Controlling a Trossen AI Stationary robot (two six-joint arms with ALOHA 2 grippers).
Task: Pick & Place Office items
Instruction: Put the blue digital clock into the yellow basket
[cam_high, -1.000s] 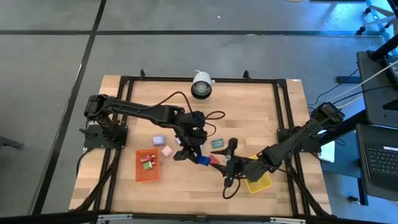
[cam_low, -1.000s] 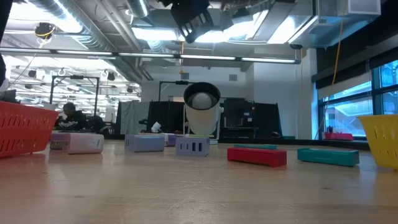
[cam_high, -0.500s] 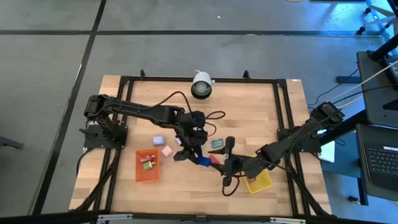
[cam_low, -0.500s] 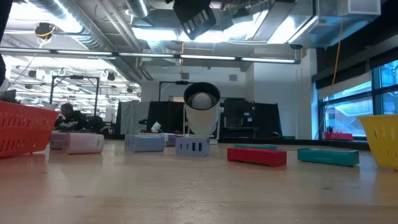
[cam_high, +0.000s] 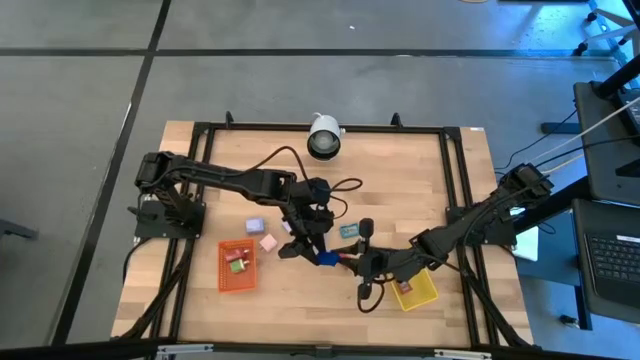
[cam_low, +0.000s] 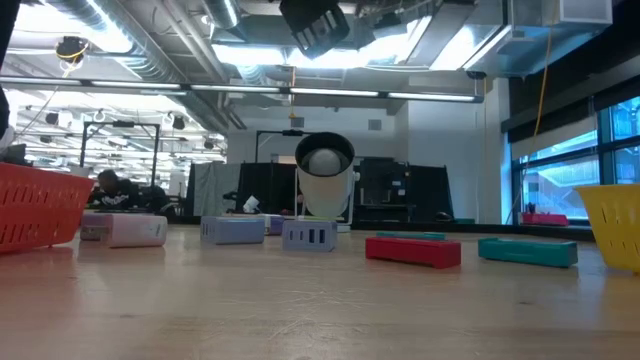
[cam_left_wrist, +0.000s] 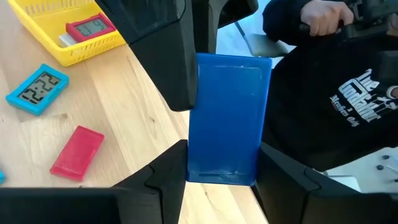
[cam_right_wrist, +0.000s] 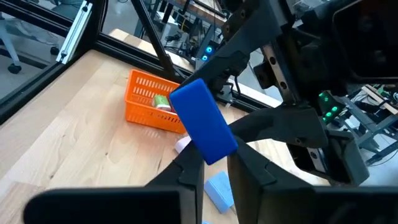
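Observation:
A blue block (cam_high: 327, 259) hangs above the table's middle, between my two grippers. My left gripper (cam_high: 318, 247) reaches it from the far left and is shut on it. My right gripper (cam_high: 350, 260) comes from the right and is shut on its other end. On the wood lie a red block (cam_left_wrist: 78, 152), a teal clock piece (cam_left_wrist: 37, 89), a lilac block (cam_high: 255, 227) and a pink one (cam_high: 268, 243). The orange tray (cam_high: 237, 266) holds green and red pieces. The yellow tray (cam_left_wrist: 68, 31) holds a red clock piece. My left gripper pinches the blue block's two long narrow sides (cam_left_wrist: 194, 163) between its two fingers, near one end. The block is clear of the table and stands out beyond the fingers. My right gripper pinches the block's opposite end (cam_right_wrist: 213, 154) between its two fingers, coming level from the table's right. The block rises tilted past the fingertips (cam_right_wrist: 191, 171), clear of the table.
A white camera (cam_high: 323, 135) stands at the far edge, and a cable loops from my left arm. The yellow tray (cam_high: 415, 290) lies under my right arm. A person in a dark printed shirt (cam_left_wrist: 348, 93) shows beyond the table.
My right gripper has moved toward the table's left, up to the blue block that my left gripper keeps raised, and now has the block's end between its fingers. My left gripper and the block have stayed in place.

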